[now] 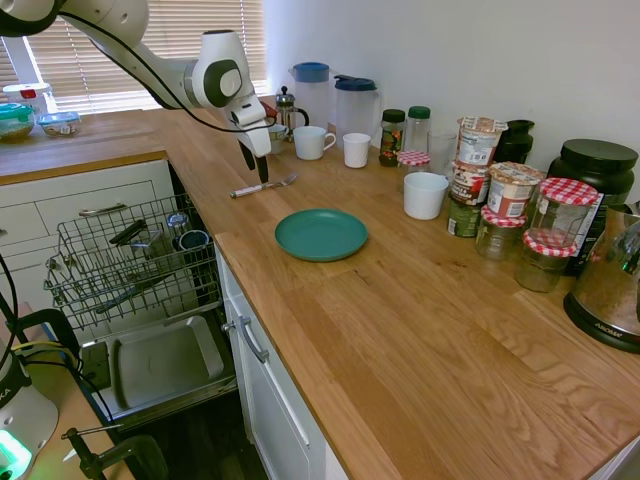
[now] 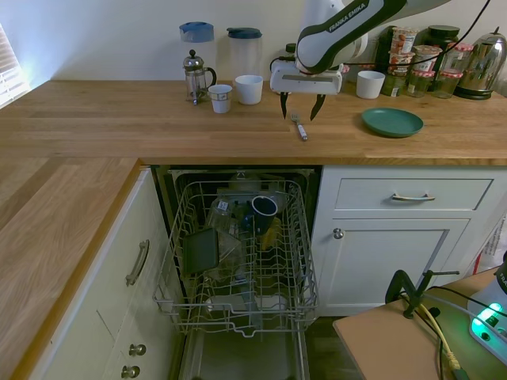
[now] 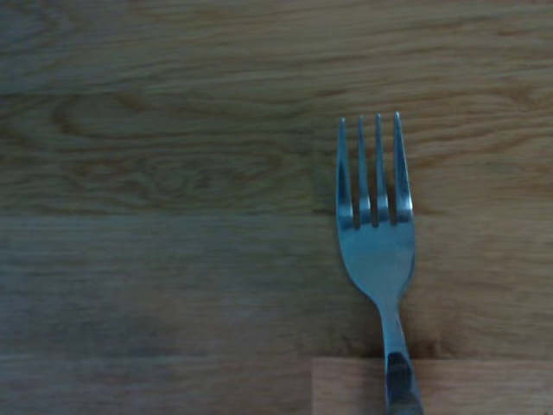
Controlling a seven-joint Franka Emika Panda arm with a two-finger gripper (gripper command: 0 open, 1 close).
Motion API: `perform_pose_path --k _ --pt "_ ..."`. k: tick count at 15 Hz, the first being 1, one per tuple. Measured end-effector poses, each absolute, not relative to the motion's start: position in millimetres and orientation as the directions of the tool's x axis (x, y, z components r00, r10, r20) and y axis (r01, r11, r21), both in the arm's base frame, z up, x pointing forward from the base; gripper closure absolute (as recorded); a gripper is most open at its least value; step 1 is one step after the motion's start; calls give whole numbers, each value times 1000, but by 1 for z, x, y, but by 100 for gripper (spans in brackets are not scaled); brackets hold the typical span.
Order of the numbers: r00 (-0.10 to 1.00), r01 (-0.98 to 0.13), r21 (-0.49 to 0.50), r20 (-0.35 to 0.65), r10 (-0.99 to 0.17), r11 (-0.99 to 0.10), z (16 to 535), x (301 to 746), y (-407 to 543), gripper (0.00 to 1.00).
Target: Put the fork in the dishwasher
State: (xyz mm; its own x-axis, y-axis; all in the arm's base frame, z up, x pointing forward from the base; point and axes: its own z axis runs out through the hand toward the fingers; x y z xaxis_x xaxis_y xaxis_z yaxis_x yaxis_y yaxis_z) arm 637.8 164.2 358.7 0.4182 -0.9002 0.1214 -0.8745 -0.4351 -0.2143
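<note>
In the first exterior view I see the fork (image 1: 264,185) flat on the table (image 1: 420,320), at 10 o'clock from the green plate (image 1: 321,234). The second exterior view shows my end effector (image 2: 299,108) spread above it, empty, with the dishwasher (image 2: 242,257) rack pulled out below. My wrist view shows the tines (image 3: 373,169).

Forks: I see one fork (image 1: 264,185) on my worktop.
Plates: one green plate (image 1: 321,234).
White cups: three white cups (image 1: 312,142) in my view, plus one small patterned cup (image 2: 220,98).
Jugs: two blue-lidded jugs (image 1: 356,105).
Coffee presses: one coffee press (image 2: 196,75).
Checked-lid jars: four red-checked-lid jars (image 1: 562,210).
Dishwashers: one dishwasher (image 2: 242,253), open.
My grippers: one gripper (image 2: 299,104).
</note>
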Motion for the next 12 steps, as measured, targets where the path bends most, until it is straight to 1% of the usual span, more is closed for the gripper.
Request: perform_pose_path --k 4,8,9,12 --pt "401 -891 -180 116 -909 -416 346 649 158 0" --pt "395 -898 -166 107 -913 -408 339 651 156 0" --pt "393 -899 -164 106 -914 -405 337 652 155 100" --pt "390 -902 -158 98 -916 -401 337 655 155 100"
